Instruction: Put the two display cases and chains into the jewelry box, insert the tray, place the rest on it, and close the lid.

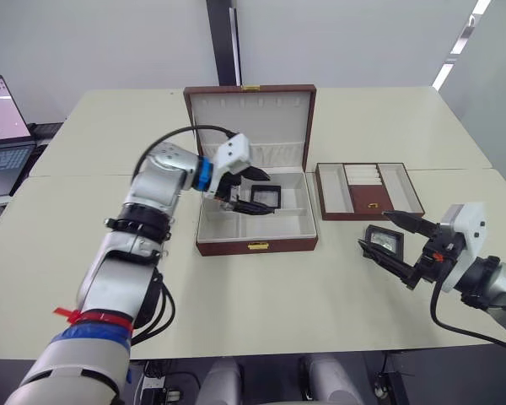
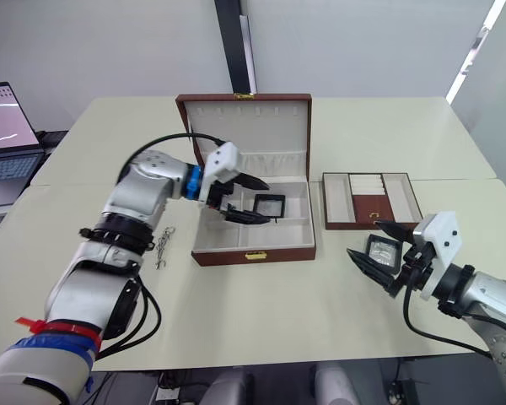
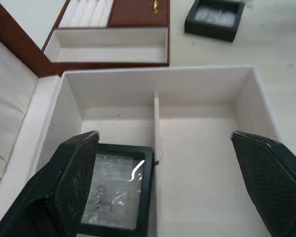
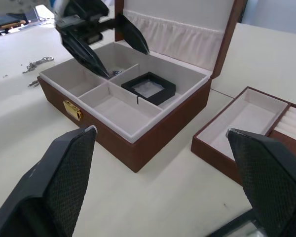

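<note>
Two display cases in play here, and they're in different spots. Starting on the left: there's a laptop (image 2: 4, 126) at the far left edge, off the table (image 2: 261, 329). A little bunch of chains (image 2: 163, 246) lies on the tabletop just left of the jewelry box (image 2: 253, 245). The lid (image 2: 244, 126) stands upright at the far side, cream lining facing forward.

The left gripper (image 2: 251, 199) hangs over the inside of the box with its fingers spread apart, nothing between them. Just right of it, one display case (image 2: 268, 204) lies flat in a far compartment, up against the middle divider, going by the left wrist view. It's already in the box.

Moving right, the tray (image 2: 372, 201) sits on the table beside the box, close up to it. The second display case (image 2: 382, 250) lies on the table just in front of the tray. The right gripper (image 2: 372, 244) is above the table beside that case, fingers wide open, not clamped on it.
</note>
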